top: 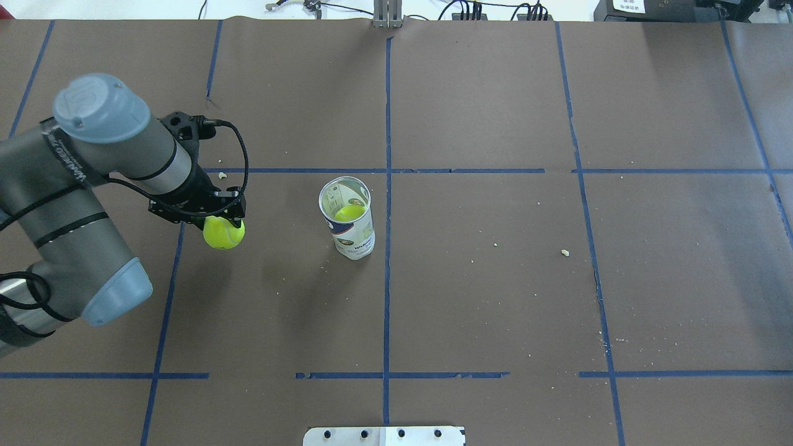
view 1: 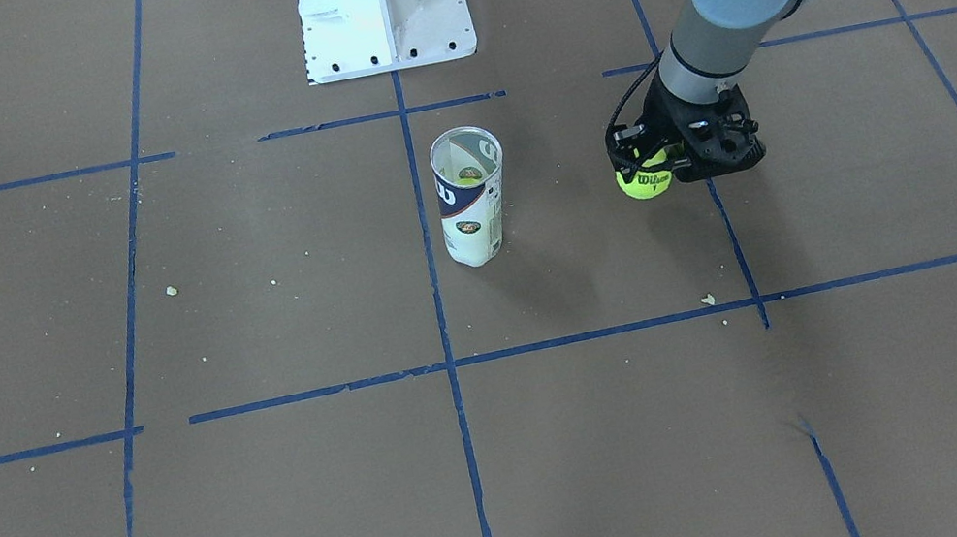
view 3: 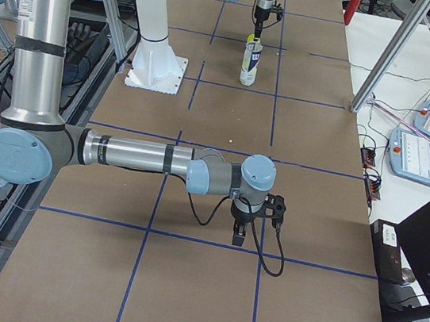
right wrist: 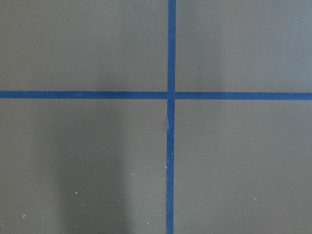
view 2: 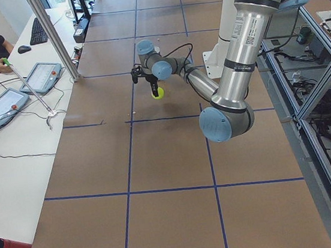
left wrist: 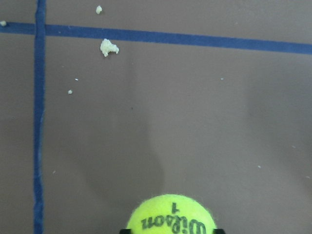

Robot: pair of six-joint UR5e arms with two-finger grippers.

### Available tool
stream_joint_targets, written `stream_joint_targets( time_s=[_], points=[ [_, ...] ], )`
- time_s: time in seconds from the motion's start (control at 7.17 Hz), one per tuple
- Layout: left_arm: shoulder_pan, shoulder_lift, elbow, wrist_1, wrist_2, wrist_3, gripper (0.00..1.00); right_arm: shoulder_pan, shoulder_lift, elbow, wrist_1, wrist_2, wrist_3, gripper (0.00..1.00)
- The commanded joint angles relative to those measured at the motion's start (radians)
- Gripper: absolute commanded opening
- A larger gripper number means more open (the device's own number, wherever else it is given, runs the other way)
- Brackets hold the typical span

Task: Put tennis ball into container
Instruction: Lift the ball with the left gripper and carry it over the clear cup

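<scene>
Clamped from above, the tennis ball (view 1: 644, 182) is held by the left gripper (top: 225, 222), whose fingers are closed on the ball's upper part. The ball is carried clear of the table (top: 495, 297), and its "Wilson" lettering is seen in the front-facing and left wrist views. The container (top: 351, 228) is located to the robot's right of this gripper, apart from it. It is stood upright on the table with its open mouth facing up, just beside a blue tape line (top: 388, 248). A second yellow-green ball (top: 349, 213) is seen inside the container. The right gripper (view 3: 240, 235) is pointed down above the table, well apart from the container. It is shown only in the right side view, so its opening cannot be told.
</scene>
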Motion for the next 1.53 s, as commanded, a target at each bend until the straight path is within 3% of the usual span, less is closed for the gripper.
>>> stream_joint_targets(
  time_s=[0.0,0.28,0.56,0.84,1.4],
  points=[
    [-0.106,-0.152,-0.175,0.388,-0.012,0.056,0.0,0.0,0.0,0.0,0.0,0.0,0.0,1.0],
    [-0.112,-0.275,-0.154,0.436,-0.098,0.024,0.0,0.0,0.0,0.0,0.0,0.0,0.0,1.0],
    [-0.061,-0.423,-0.039,0.401,-0.14,-0.127,0.0,0.0,0.0,0.0,0.0,0.0,0.0,1.0],
    [-0.013,-0.447,0.085,0.213,-0.14,-0.193,0.0,0.0,0.0,0.0,0.0,0.0,0.0,1.0],
    [0.008,-0.435,0.138,0.118,-0.14,-0.201,0.0,0.0,0.0,0.0,0.0,0.0,0.0,1.0]
  ],
)
